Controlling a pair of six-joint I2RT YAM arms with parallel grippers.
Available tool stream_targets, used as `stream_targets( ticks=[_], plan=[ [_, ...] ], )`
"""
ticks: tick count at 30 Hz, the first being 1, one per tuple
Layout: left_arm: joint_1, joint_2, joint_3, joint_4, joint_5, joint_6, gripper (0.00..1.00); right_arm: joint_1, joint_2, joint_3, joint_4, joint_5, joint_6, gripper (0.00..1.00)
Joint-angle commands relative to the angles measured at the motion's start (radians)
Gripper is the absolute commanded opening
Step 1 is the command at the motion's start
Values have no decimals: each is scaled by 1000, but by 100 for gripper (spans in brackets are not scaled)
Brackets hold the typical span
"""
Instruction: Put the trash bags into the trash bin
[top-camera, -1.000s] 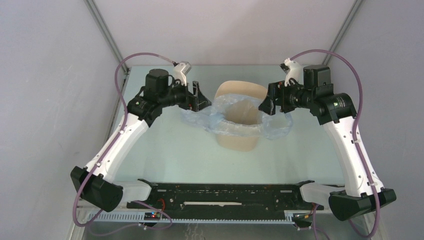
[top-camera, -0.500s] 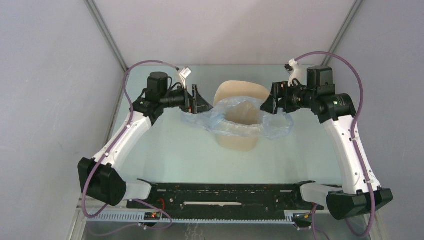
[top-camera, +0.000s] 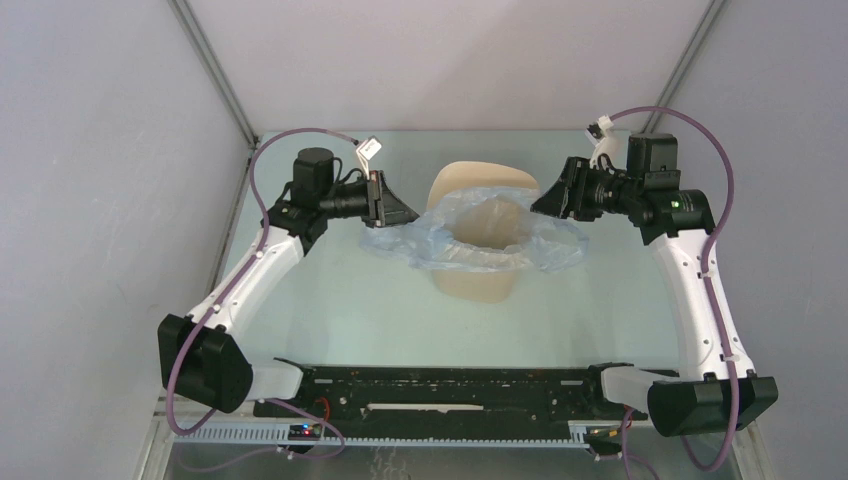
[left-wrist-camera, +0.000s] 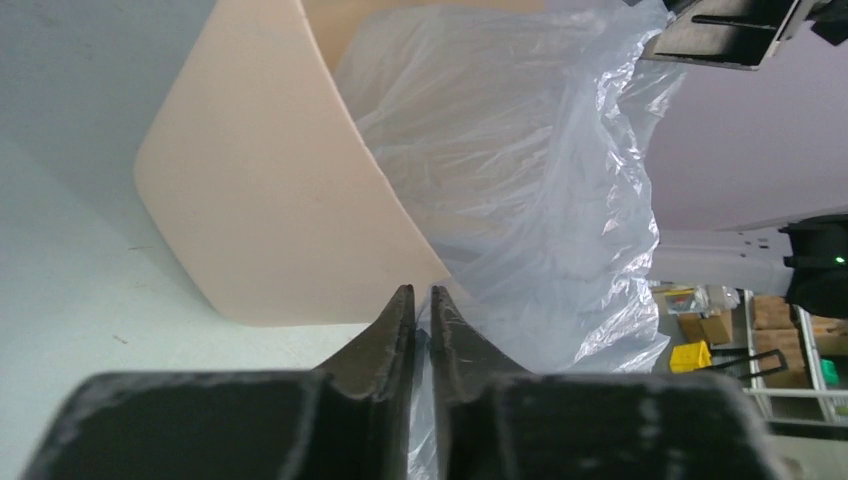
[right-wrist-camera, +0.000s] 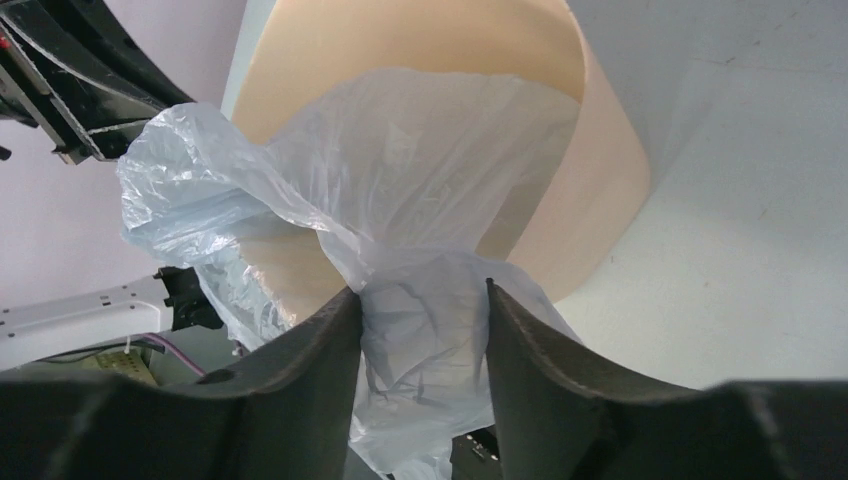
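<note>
- Trash bin (top-camera: 470, 285) upright between the two sets of fingertips, just beyond each.
- Trash bag (top-camera: 548, 250) draped over the bin rim, mouth open, loose film spilling out toward both sets of fingers.
- Left arm (top-camera: 250, 275) stretched forward, wrist turned inward at the bin; right arm (top-camera: 700, 290) mirrored.
- Left gripper (left-wrist-camera: 421, 292) nearly pressed together, pinching the thin bag edge.
- Right gripper (right-wrist-camera: 420, 292) partly spread, bunched film in the gap; firm hold unclear.
</note>
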Motion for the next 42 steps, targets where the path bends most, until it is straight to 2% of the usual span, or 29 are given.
stream_targets(
  ticks=[1, 14, 26, 36, 42],
  plan=[
    [8, -18, 66, 26, -107, -12, 1, -1, 2, 4, 68, 43, 54, 44],
    [8, 19, 108, 157, -401, -104, 0, -4, 117, 47, 67, 111, 28, 44],
    [8, 201, 262, 183, -422, -160, 0, -16, 196, 105, 81, 146, 21, 45],
    [7, 349, 436, -40, -505, -146, 0, -51, 254, 118, 72, 140, 20, 45],
    [8, 384, 418, -143, -488, -146, 0, -52, 276, 103, 53, 140, 11, 45]
  ],
)
